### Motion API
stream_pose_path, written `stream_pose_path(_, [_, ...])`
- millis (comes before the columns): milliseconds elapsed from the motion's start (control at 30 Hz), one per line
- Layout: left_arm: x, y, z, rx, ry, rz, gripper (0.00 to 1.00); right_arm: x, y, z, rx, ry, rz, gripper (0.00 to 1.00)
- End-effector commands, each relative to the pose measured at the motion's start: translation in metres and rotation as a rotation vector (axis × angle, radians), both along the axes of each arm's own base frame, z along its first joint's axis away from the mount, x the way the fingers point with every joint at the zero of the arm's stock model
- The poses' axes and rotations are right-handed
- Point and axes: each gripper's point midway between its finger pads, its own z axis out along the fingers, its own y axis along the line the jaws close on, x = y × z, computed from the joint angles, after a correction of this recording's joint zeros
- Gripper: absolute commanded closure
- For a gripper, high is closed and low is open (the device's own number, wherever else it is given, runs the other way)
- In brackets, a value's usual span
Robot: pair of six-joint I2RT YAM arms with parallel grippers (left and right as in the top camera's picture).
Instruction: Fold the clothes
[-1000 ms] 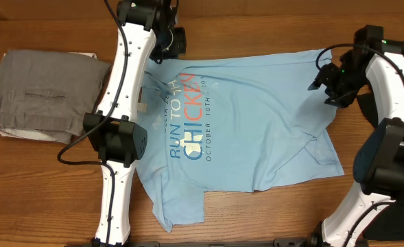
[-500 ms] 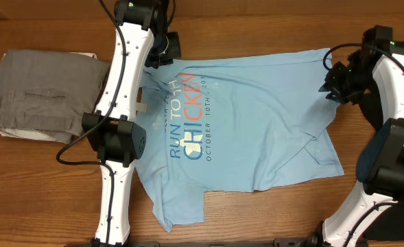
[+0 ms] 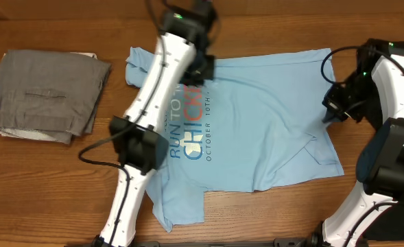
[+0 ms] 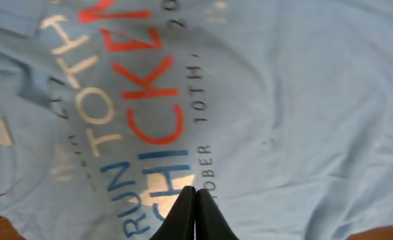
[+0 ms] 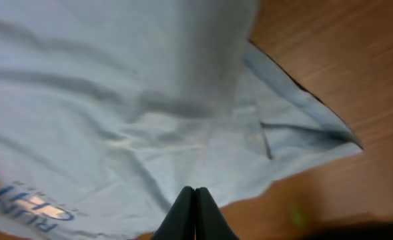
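Note:
The clothes are a light blue T-shirt [image 3: 256, 123] spread flat on the wooden table, print side up and wrinkled, with blue and red "RUN TO THE CHICKEN" lettering [image 4: 136, 100]. My left gripper [image 3: 203, 73] hangs over the top of the print, its jaws shut [image 4: 196, 191] with nothing between them. My right gripper [image 3: 330, 111] is at the shirt's right edge, also shut [image 5: 195, 191] and empty, above the cloth near a folded hem corner [image 5: 303, 127].
A folded grey garment [image 3: 44, 96] lies at the table's left. The shirt's left sleeve [image 3: 137, 63] shows uncovered at the upper left. Bare wood [image 3: 270, 219] runs along the front edge and right of the shirt.
The left arm swung right, from the shirt's upper left corner to over the print, uncovering the left sleeve. The right gripper closed and moved down along the shirt's right edge.

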Motion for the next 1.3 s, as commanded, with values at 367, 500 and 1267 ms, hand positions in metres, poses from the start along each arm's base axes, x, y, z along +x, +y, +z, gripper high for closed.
stream_pose_path(367, [-0.022,0.07,0.141,0.001,-0.307,0.099,0.96,-0.058,-0.007,-0.054,-0.037,0.131,-0.115,0.96])
stream_pose_path(500, [-0.03,0.09,0.128,0.033,-0.245,0.154,0.96,-0.076,-0.006,-0.078,0.018,0.147,-0.176,0.96])
stream_pose_path(1267, [-0.075,0.156,-0.057,0.192,0.202,0.27,0.96,-0.106,-0.104,-0.106,-0.361,0.182,-0.459,0.96])
